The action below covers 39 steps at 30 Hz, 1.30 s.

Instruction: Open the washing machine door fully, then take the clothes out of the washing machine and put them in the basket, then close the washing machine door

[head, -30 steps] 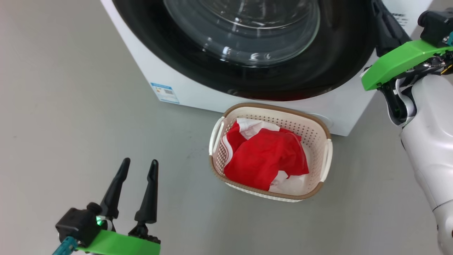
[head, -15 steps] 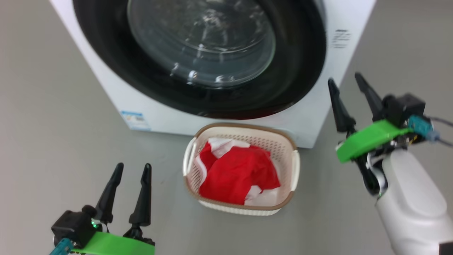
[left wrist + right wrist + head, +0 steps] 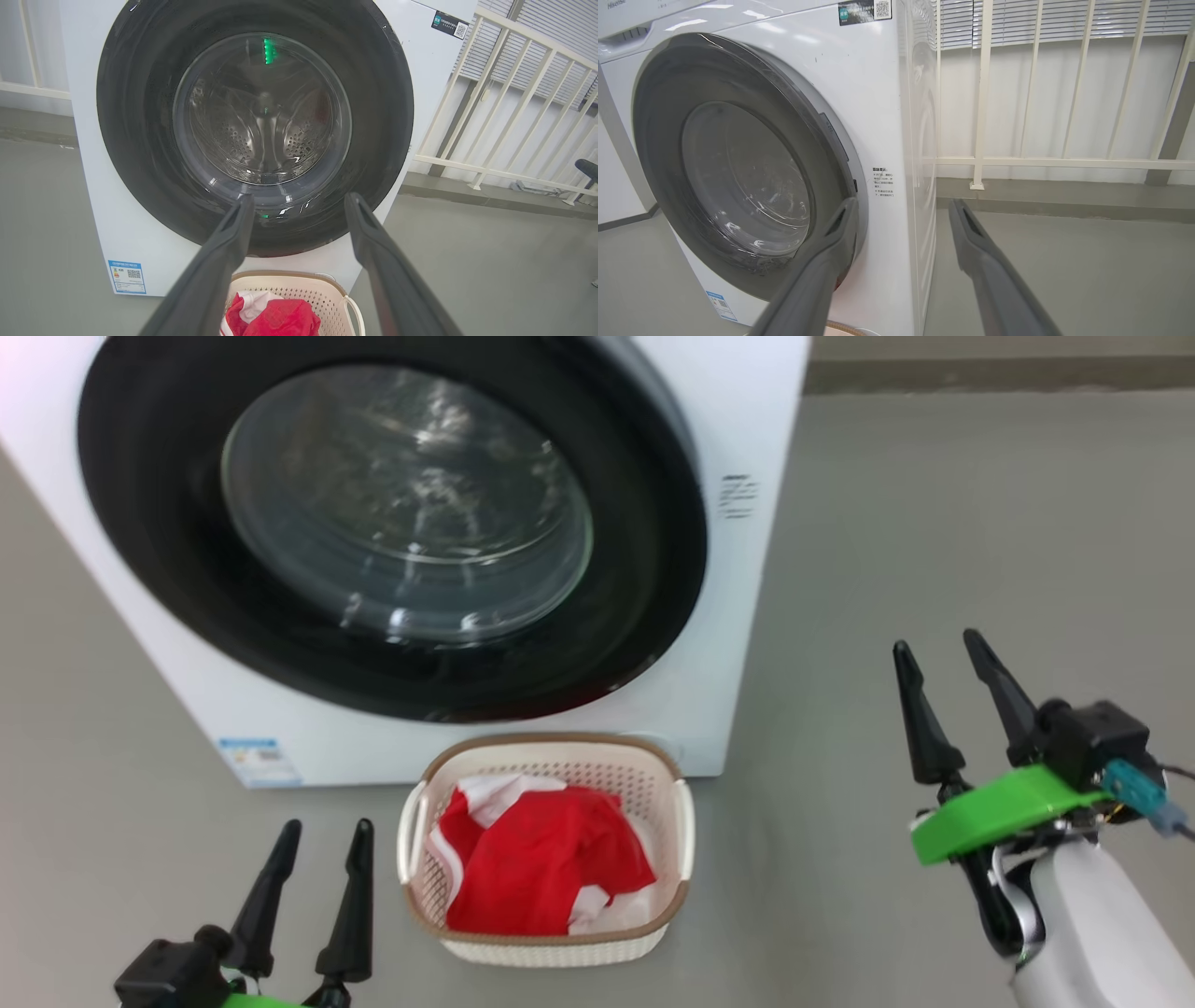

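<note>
Beyond the washing machine, white railing

Grey floor: bare, right half of head view. White railing: upright, right of right wrist view. Slatted blinds: behind it, upper right. Dark rounded object: right edge of left wrist view, unidentifiable.

Right pincer opened and left the washing machine door.
</note>
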### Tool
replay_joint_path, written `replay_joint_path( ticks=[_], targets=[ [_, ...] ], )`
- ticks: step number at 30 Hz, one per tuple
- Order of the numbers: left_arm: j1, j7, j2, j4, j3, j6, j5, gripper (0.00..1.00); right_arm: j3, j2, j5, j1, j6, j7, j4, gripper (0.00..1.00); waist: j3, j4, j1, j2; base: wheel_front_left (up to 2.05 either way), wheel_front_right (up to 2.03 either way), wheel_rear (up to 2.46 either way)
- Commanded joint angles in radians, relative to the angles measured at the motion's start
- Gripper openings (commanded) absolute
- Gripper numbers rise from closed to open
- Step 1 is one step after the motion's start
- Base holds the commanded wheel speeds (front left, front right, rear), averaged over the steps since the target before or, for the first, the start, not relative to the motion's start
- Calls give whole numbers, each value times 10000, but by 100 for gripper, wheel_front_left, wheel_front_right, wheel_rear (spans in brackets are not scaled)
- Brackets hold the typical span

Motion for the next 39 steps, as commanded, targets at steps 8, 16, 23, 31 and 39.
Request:
replay_joint_path(
  ticks=[8,16,23,31,39],
  targets=[
    [258,-120,201,-357,689,-57,213,100,577,-177,456,1342,-9,-63,-1413,100,-807,-869,0,-1,0,0,0],
    [681,-120,258,-442,753,-57,904,100,286,-109,521,2849,-9,-63,-2267,100,-1216,-887,0,-1,0,0,0],
    [1230,-120,121,-509,935,-58,1177,100,-91,-15,400,3870,-9,-63,-2600,100,-1538,-885,0,-1,0,0,0],
    [1534,-120,-46,-604,1043,-58,1250,100,-208,87,275,4288,-9,-63,-2696,100,-1688,-881,0,-1,0,0,0],
    [1583,-120,-115,-599,1031,-58,1269,100,-198,114,228,4384,-9,-63,-2716,100,-1703,-874,0,-1,0,0,0]
  ],
)
